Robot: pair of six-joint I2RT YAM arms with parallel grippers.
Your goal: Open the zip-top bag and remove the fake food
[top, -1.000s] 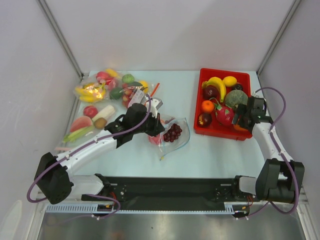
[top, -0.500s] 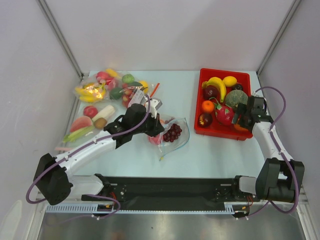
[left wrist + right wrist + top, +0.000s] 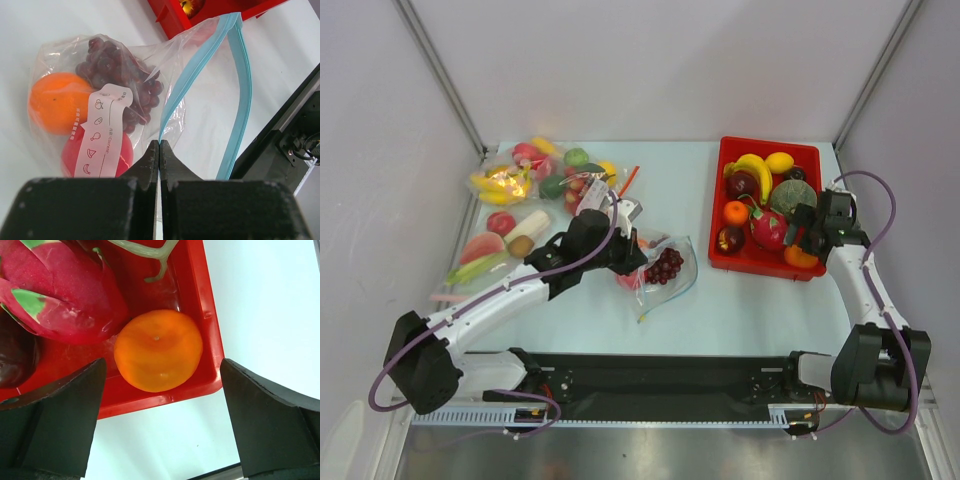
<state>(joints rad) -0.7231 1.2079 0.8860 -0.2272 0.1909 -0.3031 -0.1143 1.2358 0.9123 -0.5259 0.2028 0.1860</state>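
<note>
My left hand (image 3: 159, 150) pinches the zip-top bag (image 3: 175, 60) at its mouth; fake food (image 3: 55, 102) lies just ahead-left (right hand (image 3: 162, 372) open, far).

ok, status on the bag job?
Left gripper shut on zip-top bag edge, mouth open. Fake food inside bag. Right gripper open over orange in red bin. Nothing blocking.

Left hand (image 3: 158, 147) clamped tight, right hand (image 3: 162, 367) spread wide
</note>
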